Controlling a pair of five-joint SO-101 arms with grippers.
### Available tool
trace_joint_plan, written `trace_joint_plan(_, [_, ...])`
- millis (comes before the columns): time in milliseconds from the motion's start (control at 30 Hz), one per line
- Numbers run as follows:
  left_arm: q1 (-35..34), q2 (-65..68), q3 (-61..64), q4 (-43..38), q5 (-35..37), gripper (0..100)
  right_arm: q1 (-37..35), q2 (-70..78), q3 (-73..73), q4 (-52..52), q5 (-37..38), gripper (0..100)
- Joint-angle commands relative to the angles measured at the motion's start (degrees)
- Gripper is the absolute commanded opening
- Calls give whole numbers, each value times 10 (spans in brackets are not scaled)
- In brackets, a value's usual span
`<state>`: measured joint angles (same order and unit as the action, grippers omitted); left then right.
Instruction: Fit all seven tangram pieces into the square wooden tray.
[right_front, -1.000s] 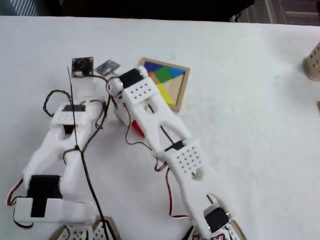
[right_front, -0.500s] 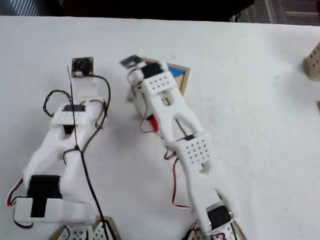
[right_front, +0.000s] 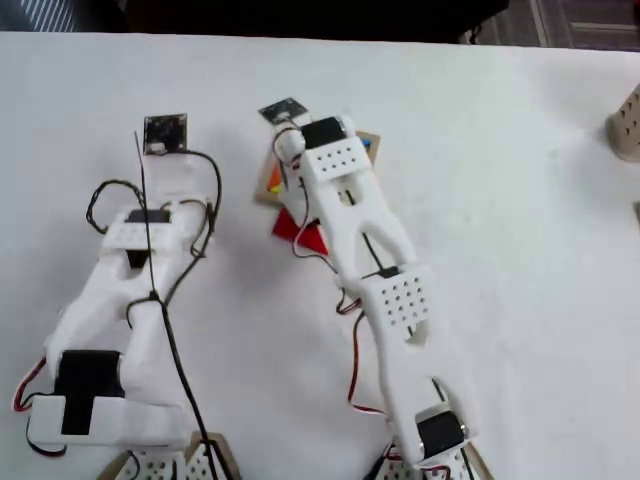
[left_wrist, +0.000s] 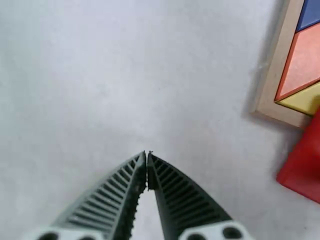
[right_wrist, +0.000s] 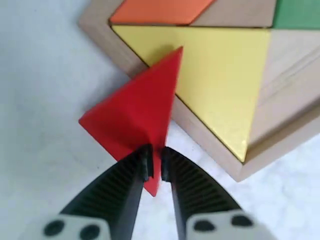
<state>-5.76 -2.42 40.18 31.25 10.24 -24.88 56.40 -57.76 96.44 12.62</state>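
Right jaws pinch red triangle (right_wrist: 135, 117) by one corner, tip overhanging wooden tray (right_wrist: 200, 129) rim, probably so the body seats freely. Left jaws closed, empty, parked over table (left_wrist: 100, 75) beside tray.

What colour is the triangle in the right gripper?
The triangle is red, clearest in the right wrist view.

No word, number, label or sign can be read anywhere. The red triangle (right_wrist: 132, 117) pinched between the right jaws and the yellow piece (right_wrist: 220, 75) in the wooden tray (right_wrist: 95, 22) just beyond their tips show plain coloured faces. The small dark board (right_front: 165, 133) at the left arm's wrist, behind its jaws, is too small for any print to be told.
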Motion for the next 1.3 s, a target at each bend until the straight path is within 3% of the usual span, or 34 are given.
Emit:
trace_joint_plan(0, [-4,-3,-8,-12,-7,24,7,-17,-4,-6,-5,18])
trace_joint_plan(300, [6,-3,-7,-9,-7,24,-4,-18,-9,11,-6,18])
trace_joint_plan(500, [58,-5,9,-13,-97,24,10,-39,-20,12,-5,21])
trace_joint_plan(600, [58,-5,8,-13,-102,24,22,-58,-29,13,-4,24])
trace_joint_plan(767, [58,-5,7,-13,-106,24,33,-87,-24,16,-6,106])
trace_joint_plan(867, [58,-5,5,-14,-107,24,43,-101,-12,21,-8,51])
trace_joint_plan(900, [55,-5,5,-14,-107,24,45,-108,2,21,-16,14])
trace_joint_plan(1067, [20,-3,-3,-41,-98,24,24,-167,147,16,-47,21])
trace_joint_plan(1267, [-27,-2,-17,-45,2,23,-45,-233,353,-103,-97,20])
